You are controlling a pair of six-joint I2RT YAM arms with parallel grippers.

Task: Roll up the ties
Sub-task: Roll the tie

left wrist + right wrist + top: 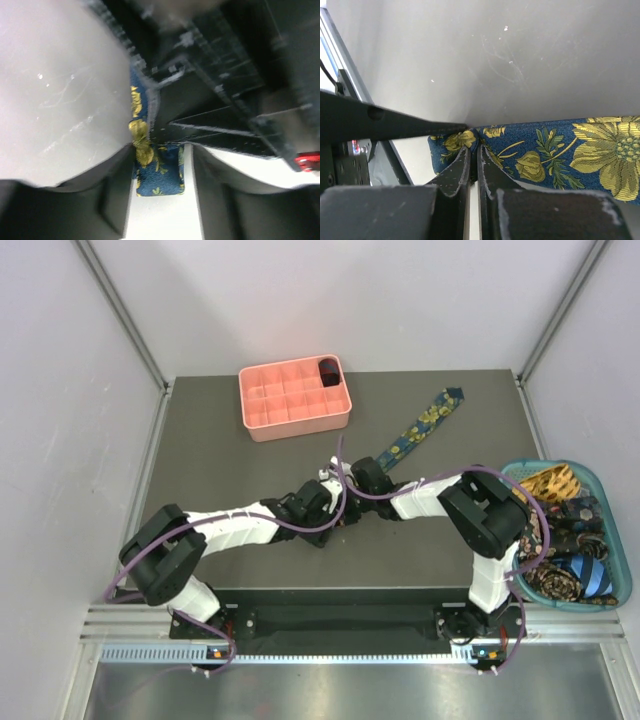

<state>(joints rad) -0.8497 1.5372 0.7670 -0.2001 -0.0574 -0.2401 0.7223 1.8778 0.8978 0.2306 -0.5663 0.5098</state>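
Tabletop (220,460): right arm (440,498) folded inward, right tool (474,150) pinching floral tie (560,150).

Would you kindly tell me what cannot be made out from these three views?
- Top view: the navy floral tie has its near end hidden under the left gripper and right gripper.
- Left wrist view: blur hides whether the fingers touch the tie.
- Right wrist view: the tie runs off the right edge; whether the shut gripper pinches it is unclear.
- Top view: dark thing in the pink tray, too small to identify.
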